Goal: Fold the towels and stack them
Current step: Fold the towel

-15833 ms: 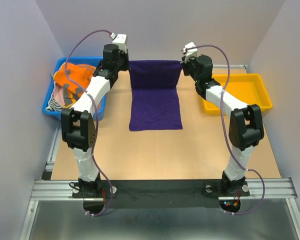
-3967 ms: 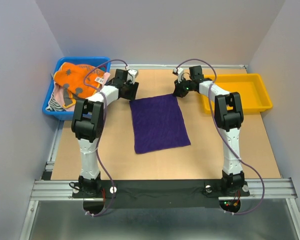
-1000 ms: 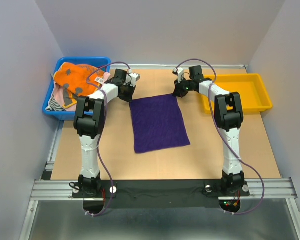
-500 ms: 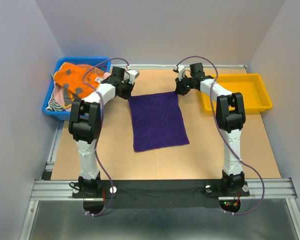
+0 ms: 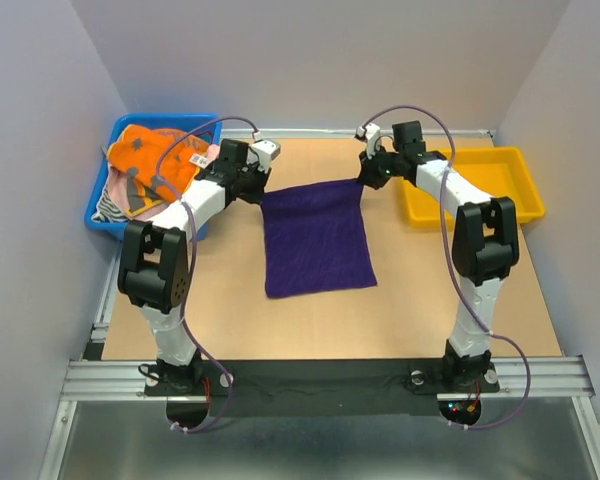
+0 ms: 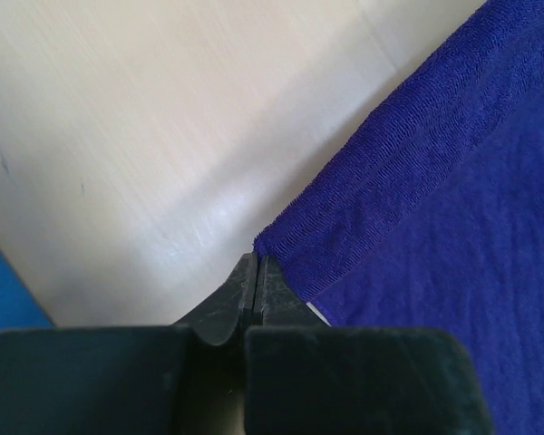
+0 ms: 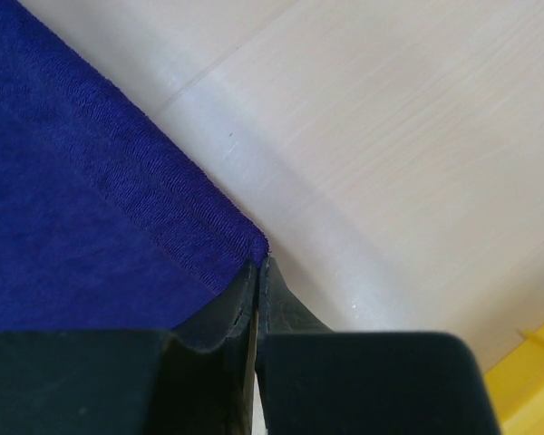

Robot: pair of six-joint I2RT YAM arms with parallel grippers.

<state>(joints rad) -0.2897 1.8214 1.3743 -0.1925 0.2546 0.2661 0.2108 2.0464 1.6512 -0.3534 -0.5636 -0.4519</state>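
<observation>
Progress: rate as early. Locate the dark purple towel [image 5: 315, 238] spread in a single layer on the counter [image 5: 310, 330], with no fold visible. Find the grey-and-orange towel [image 5: 145, 165] heaped unfolded in the blue bin [image 5: 98, 215] at far left, opposite the yellow tray [image 5: 510, 205] at far right. Count nothing as stacked; expect every fold and the whole stack to remain.

Read the left claw [image 5: 259, 186] as clenched on the purple towel's far left corner and the right claw [image 5: 366, 180] as clenched on its far right corner. Judge the far edge as drawn taut between them and probably lifted slightly.

Consult the overhead view for layout: both containers, the full towel outline, the near edge lying slightly skewed. Consult the wrist views for grip detail not resolved from above — jaws pressed together on only the very tip of each corner, the ribbed hem band, and a shadow on the counter beside the hem. Expect only a sliver of blue or yellow at the frame edge there.
</observation>
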